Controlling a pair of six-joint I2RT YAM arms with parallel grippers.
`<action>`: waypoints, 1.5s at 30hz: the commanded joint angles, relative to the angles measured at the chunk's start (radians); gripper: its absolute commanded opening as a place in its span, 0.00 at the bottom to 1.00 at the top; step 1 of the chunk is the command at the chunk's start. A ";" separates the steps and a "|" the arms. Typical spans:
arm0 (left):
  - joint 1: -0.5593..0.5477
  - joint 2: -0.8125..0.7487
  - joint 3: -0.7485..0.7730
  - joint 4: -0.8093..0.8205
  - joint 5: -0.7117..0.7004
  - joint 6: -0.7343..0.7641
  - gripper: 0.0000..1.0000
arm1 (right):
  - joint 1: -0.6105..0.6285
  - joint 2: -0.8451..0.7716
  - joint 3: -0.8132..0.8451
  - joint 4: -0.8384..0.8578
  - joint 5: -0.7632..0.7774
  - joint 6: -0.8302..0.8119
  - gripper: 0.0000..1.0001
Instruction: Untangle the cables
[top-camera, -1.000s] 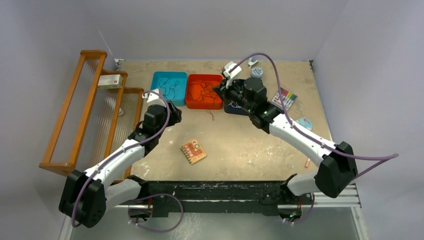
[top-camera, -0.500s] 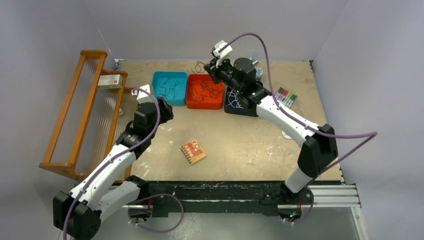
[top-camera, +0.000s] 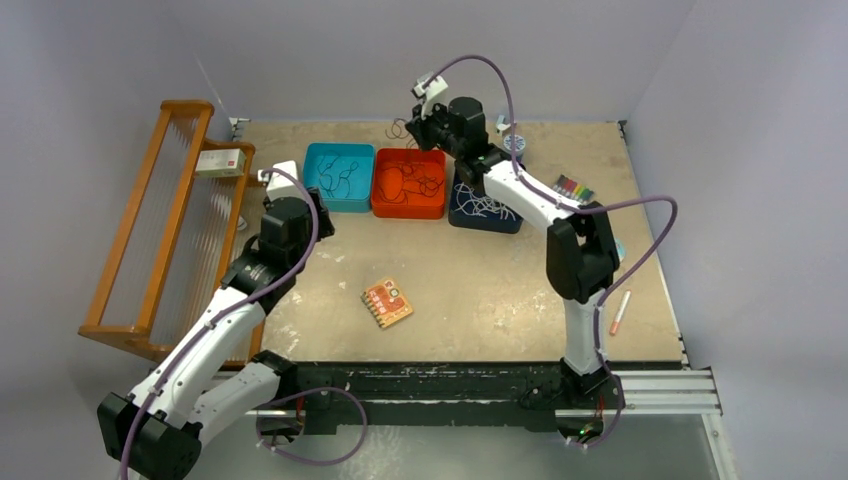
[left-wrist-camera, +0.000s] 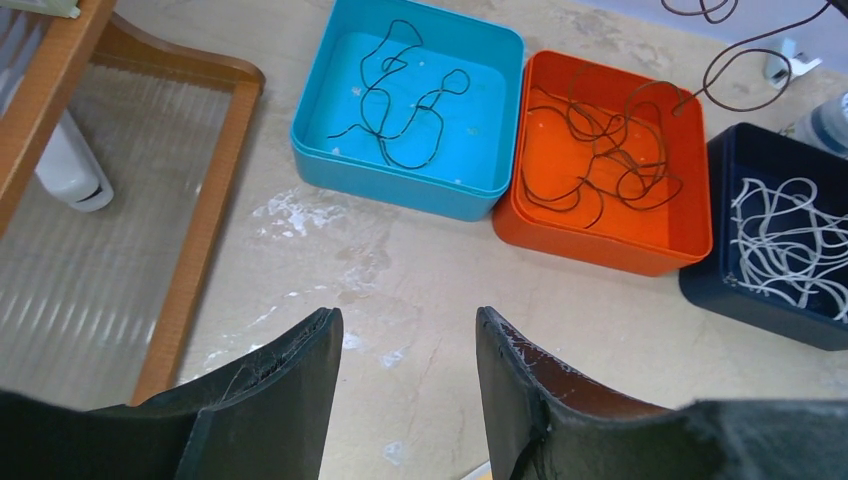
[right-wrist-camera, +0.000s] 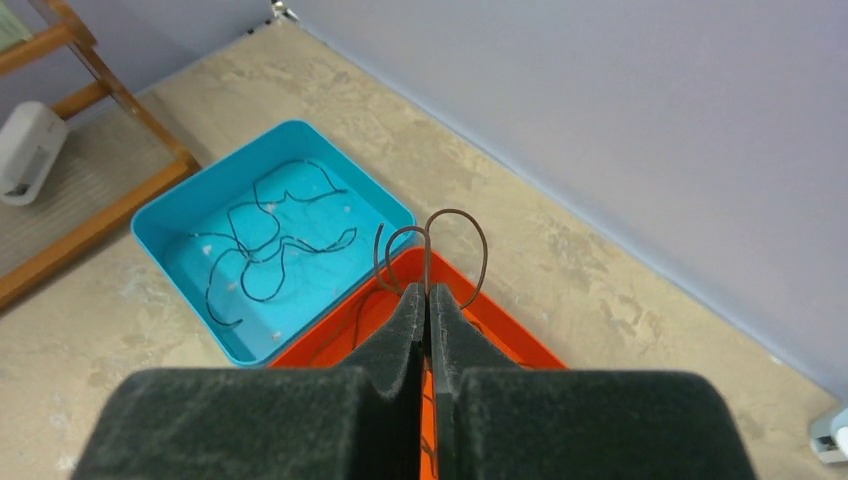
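- The right gripper (right-wrist-camera: 428, 298) hangs above the far edge of the bench, over the far rim of the square orange plastic tray (left-wrist-camera: 600, 255). Its two black foam-padded fingers are pressed together, clamped on a thin dark brown cable (right-wrist-camera: 455, 225).
- That cable stands up in two small loops just past the fingertips. In the left wrist view it runs down from the top right into the orange tray.
- The rest of the dark brown cables (left-wrist-camera: 610, 150) lie in a loose tangle on the orange tray's floor.
- The square turquoise plastic tray (left-wrist-camera: 400, 190) sits touching the orange one on its left, towards the far-left corner of the bench. A single thin black cable (left-wrist-camera: 400, 110) lies curled inside it.
- The square dark navy tray (left-wrist-camera: 730, 300) sits just to the right of the orange one and holds a heap of thin white cables (left-wrist-camera: 790, 230).
- The left gripper (left-wrist-camera: 405, 340) hovers over bare bench on the near-left side of the turquoise tray, pointing towards the three trays. Its jaws are apart, with nothing between them.
- A slatted wooden rack (top-camera: 150, 220) runs along the left edge of the bench, with a small white box (top-camera: 220, 162) on it.
- A small orange spiral-bound notebook (top-camera: 387, 303) lies near the middle of the bench, towards the near edge.
- A pack of coloured markers (top-camera: 572, 188) lies towards the far-right corner, and a single pen (top-camera: 620, 312) lies by the right edge.
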 joint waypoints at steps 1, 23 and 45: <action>0.002 -0.006 0.040 -0.005 -0.035 0.035 0.51 | -0.014 0.024 0.066 0.025 -0.061 0.028 0.00; 0.003 0.035 0.044 -0.012 -0.024 0.037 0.51 | -0.029 0.322 0.212 -0.157 -0.081 0.018 0.01; 0.002 0.037 0.036 -0.014 -0.073 0.002 0.51 | -0.024 0.305 0.178 -0.156 -0.024 -0.026 0.33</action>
